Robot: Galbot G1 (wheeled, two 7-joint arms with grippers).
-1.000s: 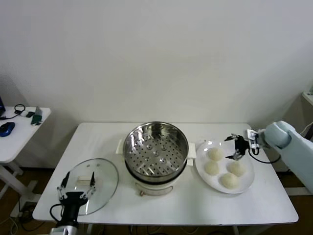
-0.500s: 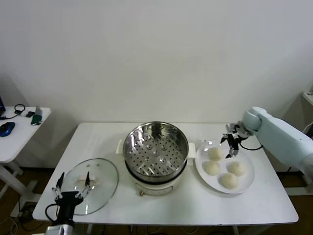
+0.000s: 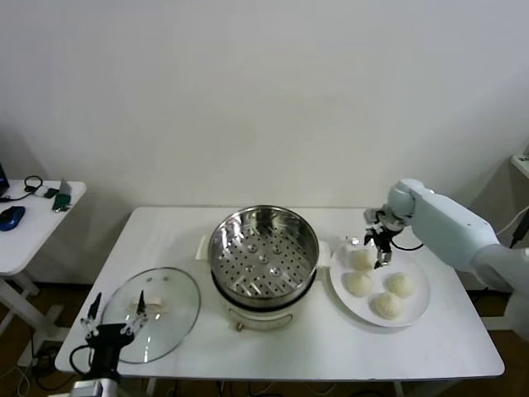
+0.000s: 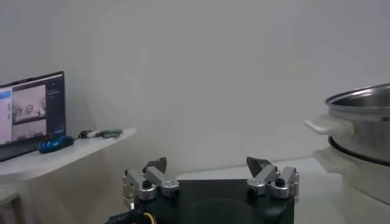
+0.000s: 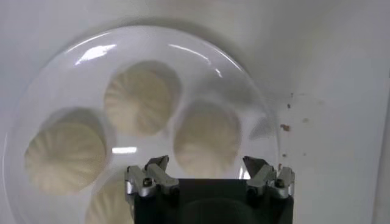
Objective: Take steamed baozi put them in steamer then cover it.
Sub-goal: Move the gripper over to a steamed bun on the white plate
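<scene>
Head view shows the right claw [image 3: 380, 242] spread wide and empty, hovering over the far bun on the white plate [image 3: 417, 310], where all four buns [image 3: 358, 284] sit. Left of the plate stands the steamer [image 3: 263, 256], uncovered. Its glass lid [image 3: 169, 310] lies flat on the table [image 3: 331, 347], with the left claw [image 3: 111, 318] wide open at the lid's near edge.

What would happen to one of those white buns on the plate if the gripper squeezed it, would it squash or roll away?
The baozi look soft and puffy with pleated tops, so a hard squeeze would probably dent them. They seem light. Their rounded shape might let one roll if nudged, though the shallow plate would likely stop it. The open right gripper hovers above them.
</scene>
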